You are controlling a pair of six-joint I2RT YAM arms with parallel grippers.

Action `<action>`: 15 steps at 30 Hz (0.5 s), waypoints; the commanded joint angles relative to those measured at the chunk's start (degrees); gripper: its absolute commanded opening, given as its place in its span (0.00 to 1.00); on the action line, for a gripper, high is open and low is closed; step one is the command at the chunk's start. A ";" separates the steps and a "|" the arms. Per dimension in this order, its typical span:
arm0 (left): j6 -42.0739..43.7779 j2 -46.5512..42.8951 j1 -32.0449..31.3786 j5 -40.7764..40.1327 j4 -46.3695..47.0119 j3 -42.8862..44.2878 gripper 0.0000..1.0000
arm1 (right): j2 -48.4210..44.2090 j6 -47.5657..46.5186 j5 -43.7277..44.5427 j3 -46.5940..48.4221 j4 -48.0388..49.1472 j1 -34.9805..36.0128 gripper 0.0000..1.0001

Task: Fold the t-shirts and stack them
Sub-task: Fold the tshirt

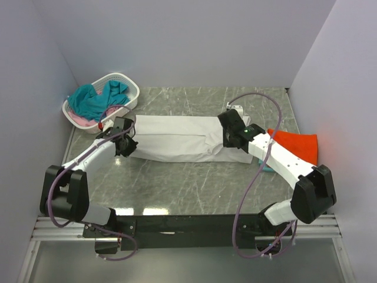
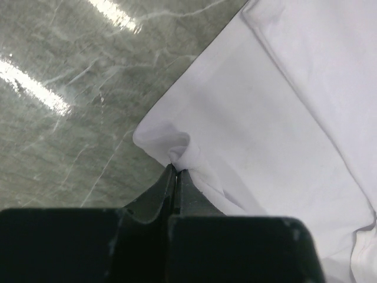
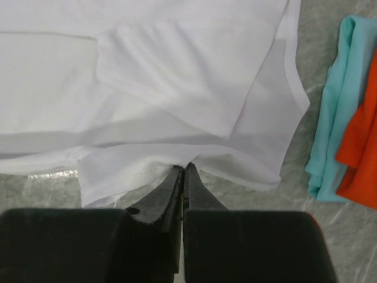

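Note:
The white t-shirt lies as a long folded band across the middle of the table. My left gripper is shut on its left near corner; in the left wrist view the gripper pinches a bunched bit of the white t-shirt. My right gripper is shut on the shirt's right near edge; in the right wrist view the gripper pinches the hem of the white t-shirt. An orange-red t-shirt lies folded on a teal one at the right.
A white perforated basket at the back left holds teal shirts and a pink one. Grey walls close the table at back, left and right. The orange-red shirt lies close beside the white shirt's right end.

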 commanded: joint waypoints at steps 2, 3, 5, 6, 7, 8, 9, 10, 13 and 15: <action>1.67 2.21 0.73 -1.86 -0.24 4.62 0.01 | 2.32 -3.49 0.24 5.74 2.30 -1.73 0.00; 1.94 3.00 0.82 -1.95 0.02 4.97 0.01 | 2.94 -3.84 0.15 6.36 2.04 -2.08 0.00; 2.72 4.32 1.35 -1.78 0.11 6.29 0.01 | 4.77 -4.37 -0.03 8.55 1.25 -2.79 0.00; 3.08 4.76 1.44 -1.78 0.37 6.73 0.01 | 5.40 -4.72 0.14 9.17 1.07 -3.05 0.00; 3.34 5.20 1.61 -1.78 0.37 7.69 0.01 | 6.01 -4.90 0.15 9.79 0.90 -3.23 0.00; 3.95 6.07 1.62 -1.78 0.46 8.22 0.01 | 7.06 -5.16 0.15 10.92 0.55 -3.58 0.00; 4.22 6.69 1.70 -1.78 0.37 8.75 0.01 | 7.42 -5.34 0.15 11.46 0.54 -3.76 0.00; 4.57 7.22 1.88 -1.86 0.02 10.06 0.01 | 8.47 -5.52 -0.20 11.90 0.63 -3.93 0.00; 4.75 9.42 2.23 -2.83 -1.56 12.79 0.01 | 10.66 -6.22 -0.73 13.83 0.19 -4.63 0.00; 4.93 10.30 2.40 -2.75 -1.21 13.67 0.01 | 11.90 -6.84 -0.56 15.59 -0.51 -5.16 0.00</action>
